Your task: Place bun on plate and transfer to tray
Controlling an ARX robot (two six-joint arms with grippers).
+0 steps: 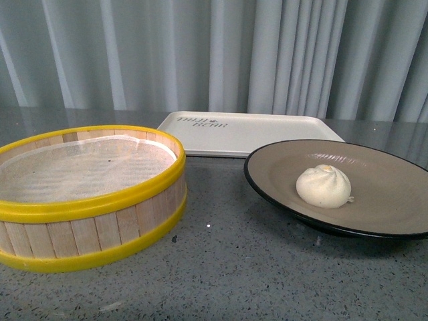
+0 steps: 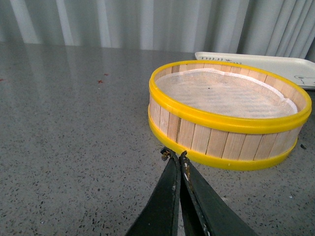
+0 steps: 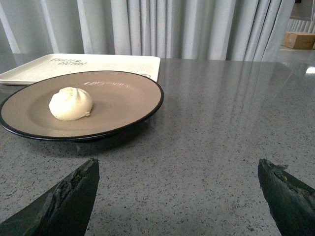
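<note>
The cream-white bun (image 1: 324, 186) (image 3: 71, 103) lies inside the taupe plate with the black rim (image 1: 388, 167) (image 3: 123, 96), which rests on the grey table at the right. Behind the plate lies the off-white tray (image 1: 254, 130) (image 3: 108, 64) (image 2: 275, 64), with nothing on it. Neither arm shows in the front view. My left gripper (image 2: 173, 156) is shut with nothing in it, its tips just short of the steamer basket's base. My right gripper (image 3: 177, 167) stands wide open over bare table, a short way from the plate's near rim.
A yellow-rimmed wooden-slat steamer basket (image 1: 87, 194) (image 2: 229, 113) lined with white cloth stands at the left, close beside the plate and tray. Grey curtains hang behind the table. A wooden box (image 3: 299, 39) sits far off.
</note>
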